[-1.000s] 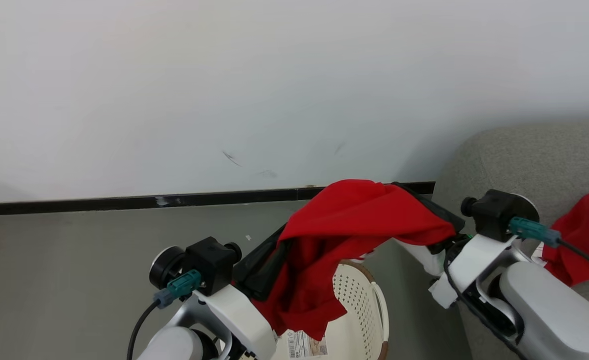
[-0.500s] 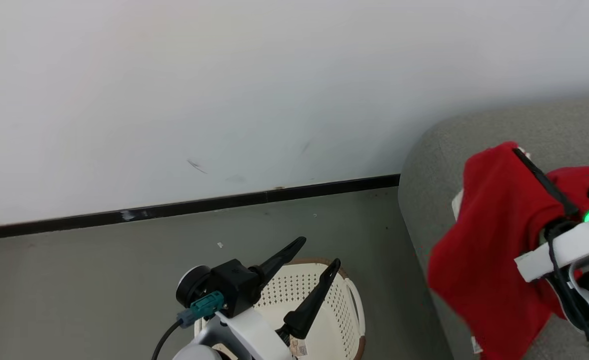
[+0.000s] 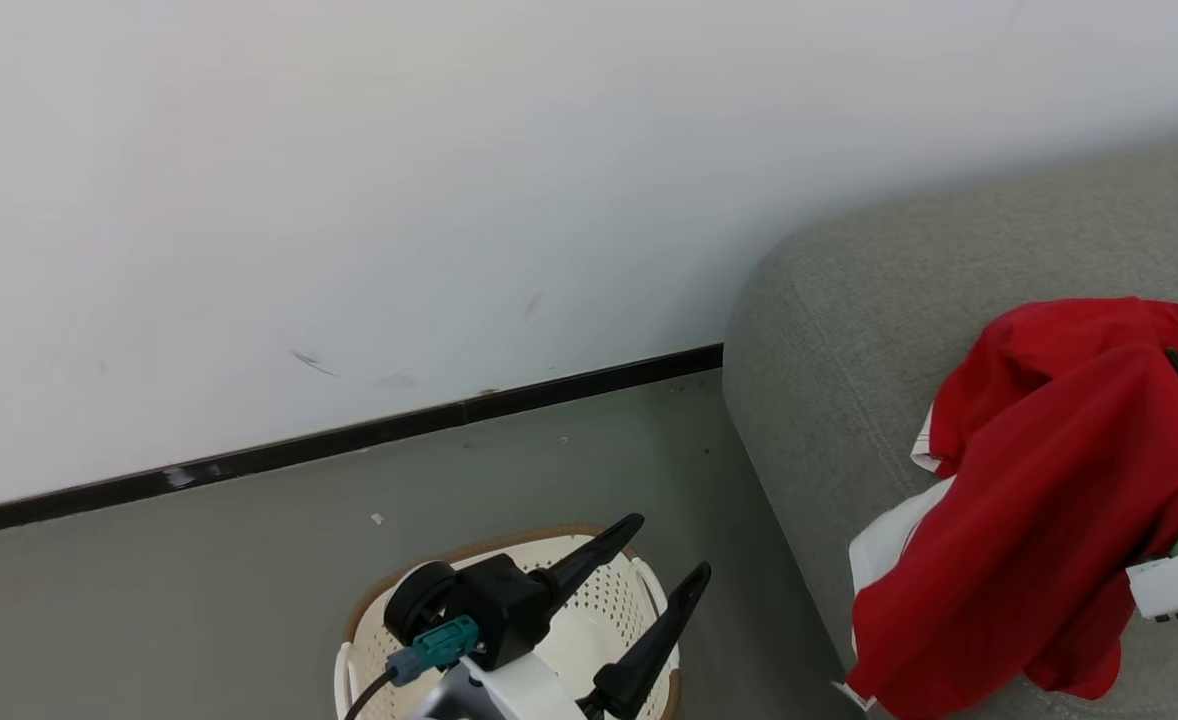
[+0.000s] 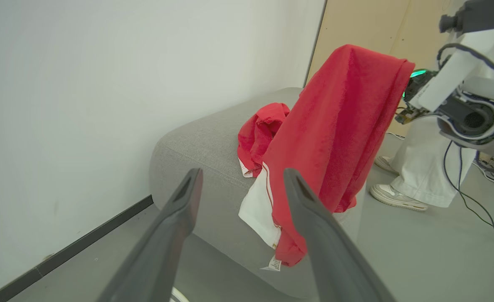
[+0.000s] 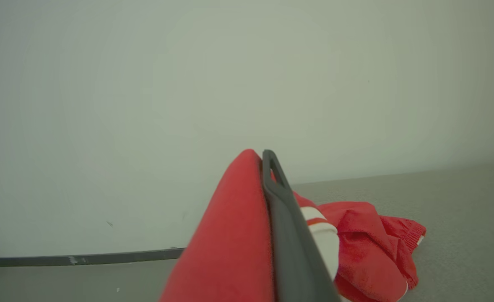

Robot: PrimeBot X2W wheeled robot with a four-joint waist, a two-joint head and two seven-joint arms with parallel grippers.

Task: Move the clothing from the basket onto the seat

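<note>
1. The left fingers (image 3: 589,552) stand wide apart with nothing between them, above the basket (image 3: 609,602).
2. The basket sits on the floor (image 3: 199,580), near the seat's left edge and apart from it. The part of its inside that can be seen holds no cloth.
3. The right fingers (image 5: 278,197) are drawn narrow and grip a red garment (image 3: 1049,500). Cloth covers one finger, so only the other shows.
4. The red garment hangs from that grip over the seat (image 3: 849,300), near its front-left corner. A white panel with red stripes faces the left edge, and a small tag hangs at the bottom.
5. In the left wrist view its lower end drops past the seat's edge. Whether any of it rests on the cushion is hard to tell.
6. A second garment (image 4: 257,134), also red with white trim, lies crumpled on the seat behind the hanging one, towards the wall (image 3: 349,200).
7. A person's legs (image 4: 419,167) in white trousers and pale shoes stand on the floor beyond the seat.
</note>
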